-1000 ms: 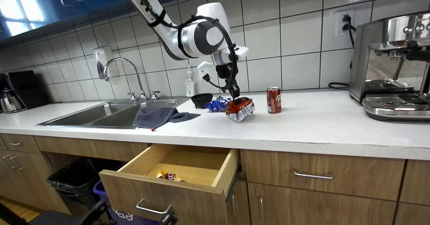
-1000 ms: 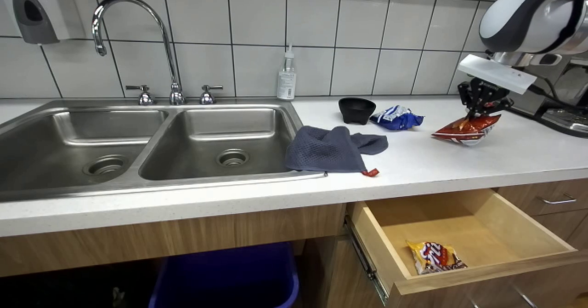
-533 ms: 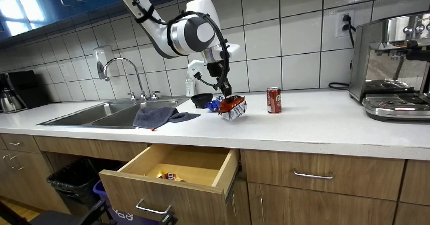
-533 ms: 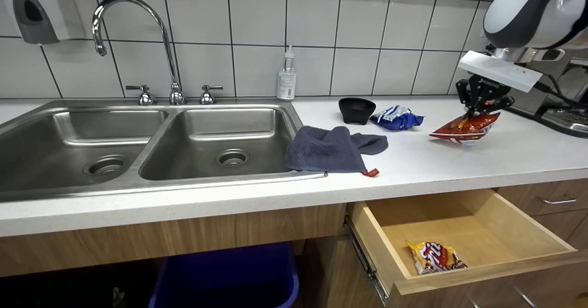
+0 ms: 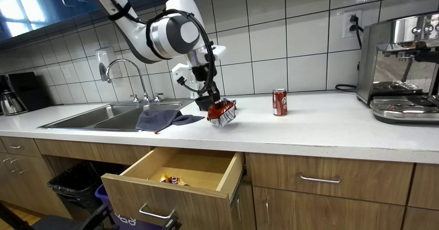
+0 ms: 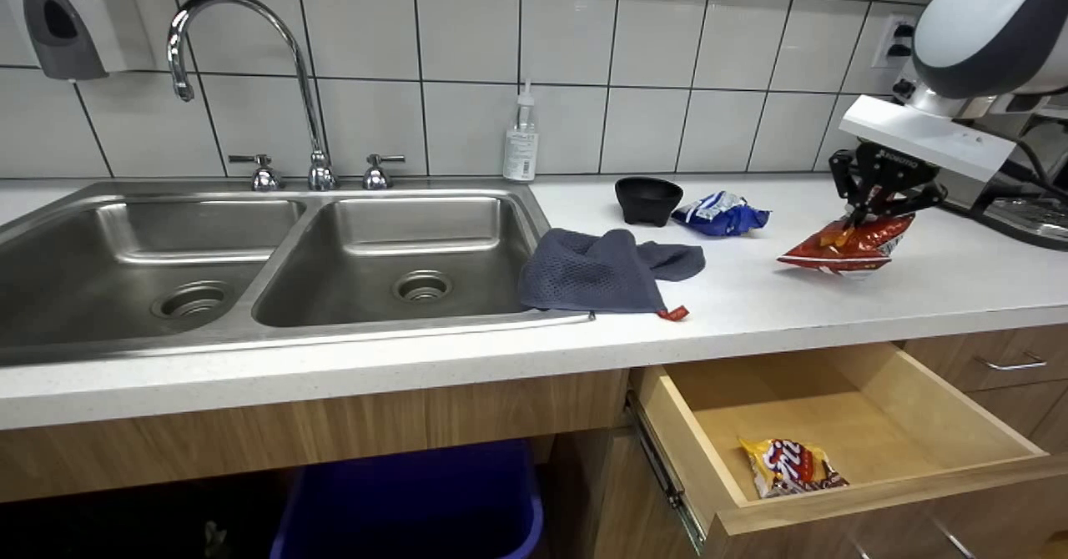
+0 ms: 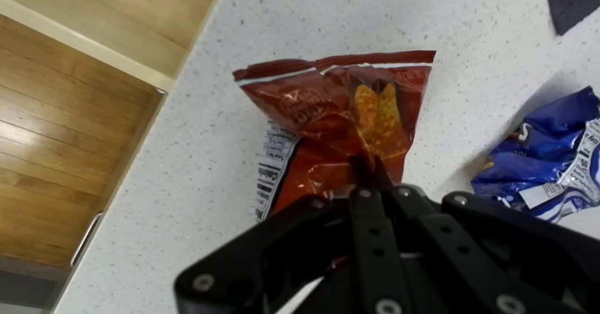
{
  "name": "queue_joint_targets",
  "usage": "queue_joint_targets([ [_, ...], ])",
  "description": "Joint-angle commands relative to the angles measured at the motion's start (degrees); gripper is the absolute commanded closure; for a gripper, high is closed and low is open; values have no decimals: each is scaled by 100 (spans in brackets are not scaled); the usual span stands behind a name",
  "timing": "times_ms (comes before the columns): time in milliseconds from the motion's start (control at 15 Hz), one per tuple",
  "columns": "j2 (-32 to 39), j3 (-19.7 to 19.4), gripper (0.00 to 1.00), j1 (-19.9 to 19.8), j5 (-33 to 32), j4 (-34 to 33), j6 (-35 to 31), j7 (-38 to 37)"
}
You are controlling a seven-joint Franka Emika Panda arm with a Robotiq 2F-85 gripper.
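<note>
My gripper [image 7: 372, 166] is shut on a red chip bag [image 7: 323, 103], its fingertips pinching the crinkled film around the middle. The bag seems to hang just above the white counter, tilted; I cannot tell the exact gap. Both exterior views show the gripper [image 5: 218, 104] pointing down with the red bag [image 6: 843, 249] below it. A crumpled blue bag [image 7: 539, 159] lies on the counter beside the held bag. In an exterior view this blue bag [image 6: 722, 214] rests by a black bowl [image 6: 648, 200]. A yellow snack bag [image 6: 788, 467] lies inside the pulled-out drawer [image 6: 884, 492].
A red soda can [image 5: 280, 102] stands on the counter, with a steel espresso machine [image 5: 401, 68] at the far right. A grey-blue cloth [image 6: 592, 275] lies at the rim of the double sink [image 6: 538, 217]. A pump bottle [image 6: 521, 142] stands against the tiled wall.
My gripper has carried the red bag leftward along the counter in an exterior view, and now covers most of the blue bag there. The drawer and other objects have stayed put.
</note>
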State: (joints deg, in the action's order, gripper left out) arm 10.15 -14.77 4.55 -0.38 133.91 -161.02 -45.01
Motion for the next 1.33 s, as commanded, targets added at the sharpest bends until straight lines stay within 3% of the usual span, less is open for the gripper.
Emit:
queue_joint_targets([
  [0, -729, 145, 100, -30, -313, 769, -142, -208],
  [933, -2390, 1193, 100, -298, 402, 2792, 150, 983],
  [1000, -2160, 1216, 100, -277, 514, 2485, 302, 1111],
  [1267, -2057, 1311, 100, -339, 629, 2536, 417, 1402],
])
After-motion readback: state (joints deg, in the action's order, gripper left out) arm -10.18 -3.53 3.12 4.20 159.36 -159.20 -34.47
